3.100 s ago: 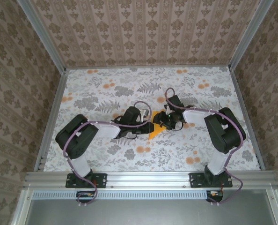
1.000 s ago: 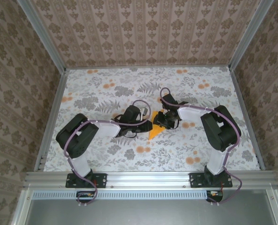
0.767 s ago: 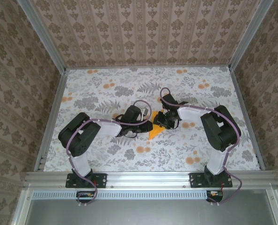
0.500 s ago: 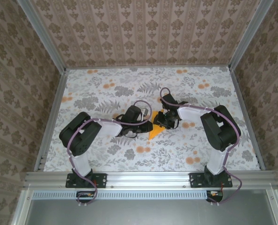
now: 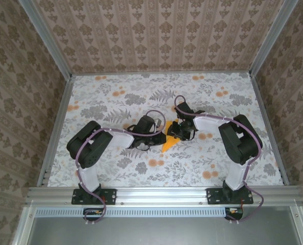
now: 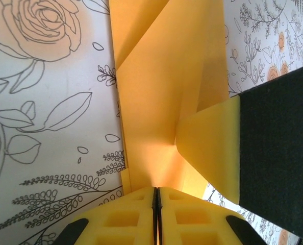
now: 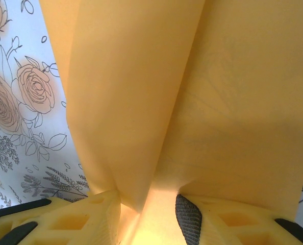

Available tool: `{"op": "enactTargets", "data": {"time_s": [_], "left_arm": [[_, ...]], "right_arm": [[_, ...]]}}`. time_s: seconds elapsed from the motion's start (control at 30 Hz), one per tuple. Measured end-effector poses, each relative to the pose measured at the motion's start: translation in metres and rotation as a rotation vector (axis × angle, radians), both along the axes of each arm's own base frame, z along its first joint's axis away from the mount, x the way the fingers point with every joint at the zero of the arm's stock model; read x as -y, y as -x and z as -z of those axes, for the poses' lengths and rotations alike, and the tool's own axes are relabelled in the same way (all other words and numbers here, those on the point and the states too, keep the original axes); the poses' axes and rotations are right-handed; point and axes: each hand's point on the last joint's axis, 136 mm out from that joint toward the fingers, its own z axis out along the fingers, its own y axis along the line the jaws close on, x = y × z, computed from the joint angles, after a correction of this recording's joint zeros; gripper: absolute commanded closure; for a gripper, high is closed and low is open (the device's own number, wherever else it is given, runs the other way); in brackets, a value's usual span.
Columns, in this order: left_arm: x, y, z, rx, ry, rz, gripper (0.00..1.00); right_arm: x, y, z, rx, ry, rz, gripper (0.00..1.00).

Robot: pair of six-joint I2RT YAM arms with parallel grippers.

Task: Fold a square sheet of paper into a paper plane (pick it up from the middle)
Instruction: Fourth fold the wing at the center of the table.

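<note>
L gripper has nipped tighter in the last sec, now shut on the folded paper sheet's edge w/ the rest fanning out ahead of its tips, R gripper is still part open at the opposite fold, so we reckon only one end is secured for creasing.

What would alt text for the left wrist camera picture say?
The left gripper, shut, pinches a partly folded orange-yellow sheet of paper over a floral table cover; a black, yellow-padded finger reaches in at right.
</note>
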Motion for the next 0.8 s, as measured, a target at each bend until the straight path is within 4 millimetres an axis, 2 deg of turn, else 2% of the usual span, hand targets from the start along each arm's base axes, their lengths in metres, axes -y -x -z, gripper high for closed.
{"op": "enactTargets", "data": {"time_s": [0.3,0.43,0.57,0.7,0.8], "left_arm": [[-0.001,0.0,0.002,-0.023,-0.028,-0.007,0.93],[-0.001,0.0,0.003,-0.029,-0.034,-0.007,0.94],[-0.001,0.0,0.003,-0.033,-0.038,-0.007,0.94],[-0.001,0.0,0.003,-0.039,-0.045,-0.006,0.95],[-0.001,0.0,0.003,-0.038,-0.05,-0.001,0.96]], "right_arm": [[0.002,0.002,-0.018,0.032,-0.008,-0.033,0.57],[0.003,0.001,-0.038,0.082,-0.037,-0.08,0.59],[0.0,-0.004,-0.055,0.143,-0.081,-0.117,0.69],[-0.003,-0.001,-0.05,0.155,-0.132,-0.141,0.79],[-0.006,-0.001,-0.046,0.151,-0.159,-0.151,0.82]]}}
